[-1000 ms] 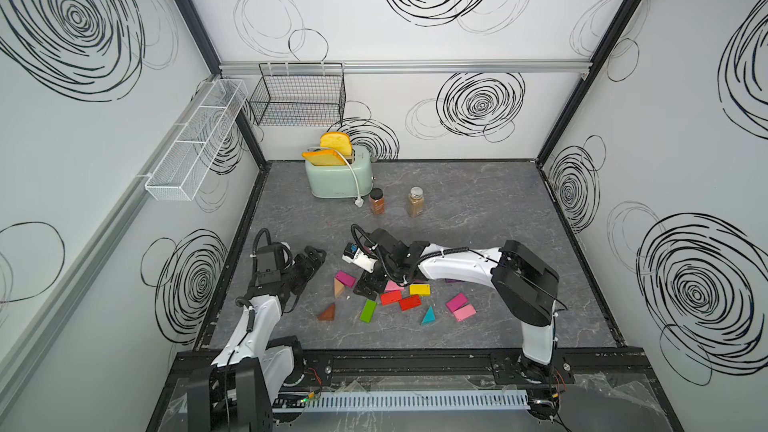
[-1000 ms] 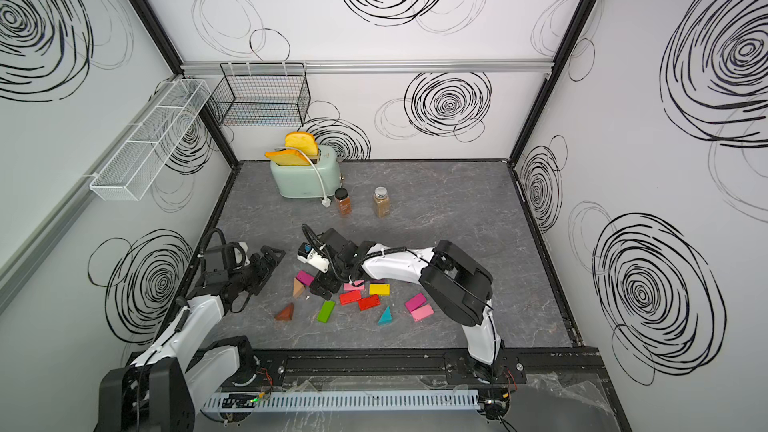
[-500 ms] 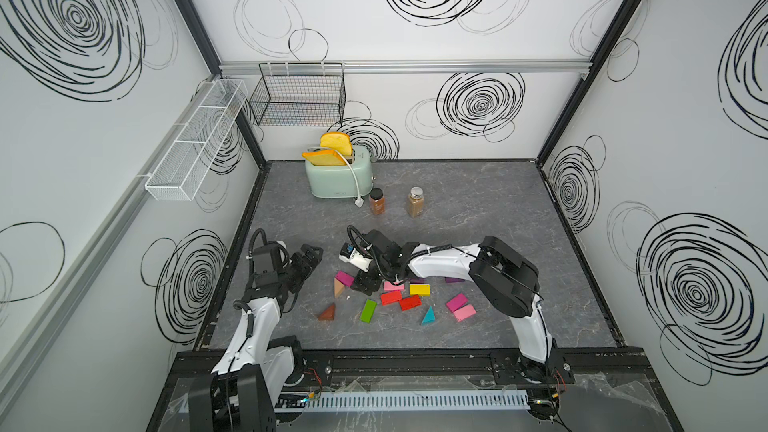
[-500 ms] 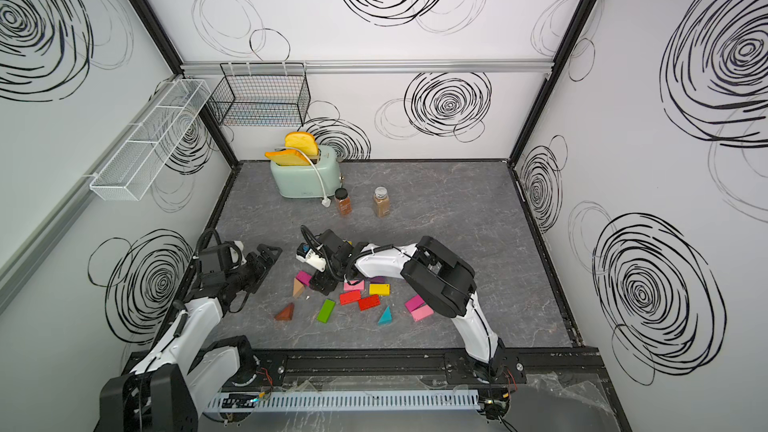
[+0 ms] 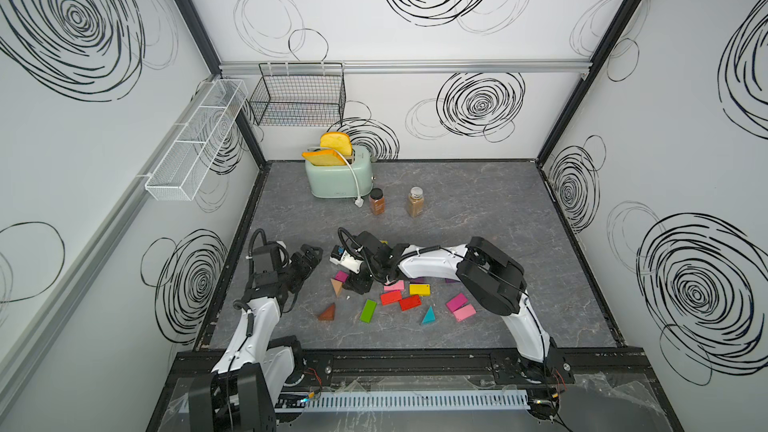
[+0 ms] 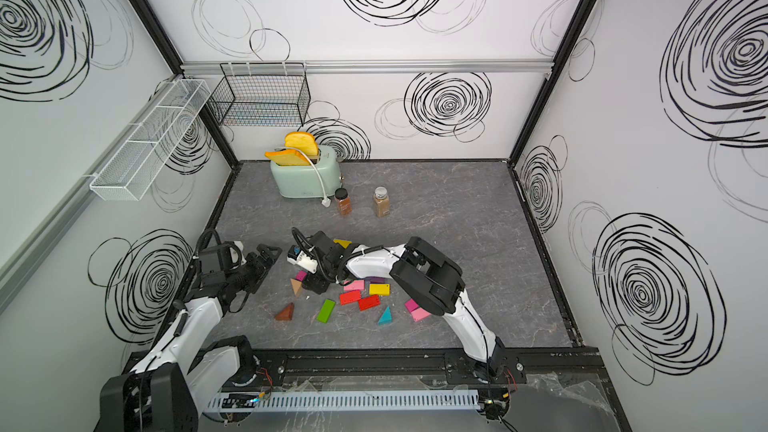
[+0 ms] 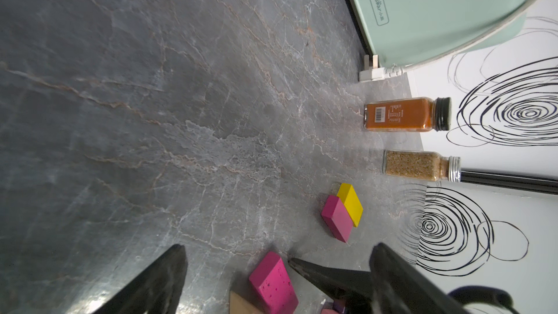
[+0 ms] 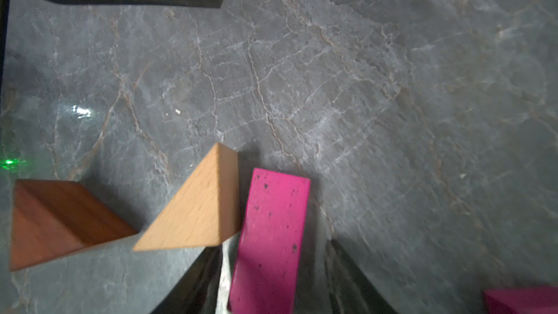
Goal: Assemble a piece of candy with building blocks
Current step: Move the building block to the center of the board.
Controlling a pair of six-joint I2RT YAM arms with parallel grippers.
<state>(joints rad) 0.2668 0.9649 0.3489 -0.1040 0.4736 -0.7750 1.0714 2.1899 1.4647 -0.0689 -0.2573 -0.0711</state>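
Several building blocks [image 5: 390,297] lie scattered near the floor's front in both top views: red, yellow, pink, green bricks and teal, brown wedges. My right gripper [image 8: 273,250] is open around a magenta brick [image 8: 271,237] that lies flat beside a tan wedge [image 8: 199,209]; a brown wedge [image 8: 51,218] lies further along. In a top view that gripper [image 5: 353,284] points down at the pile's left edge. My left gripper [image 7: 277,252] is open and empty, hovering close by [image 5: 311,253]. It looks at the same magenta brick [image 7: 273,282] and a pink-and-yellow pair [image 7: 336,218].
A mint toaster [image 5: 338,178] with toast stands at the back, its white plug [image 5: 359,202] on the floor. Two spice jars [image 5: 377,201] [image 5: 415,201] stand in front of it. Wire baskets [image 5: 299,95] hang on the walls. The right arm's elbow [image 5: 490,276] overhangs the blocks.
The right gripper has moved left to the magenta brick, its jaws still open around it, and the right arm's elbow has swung left over the blocks. The left arm has barely moved.
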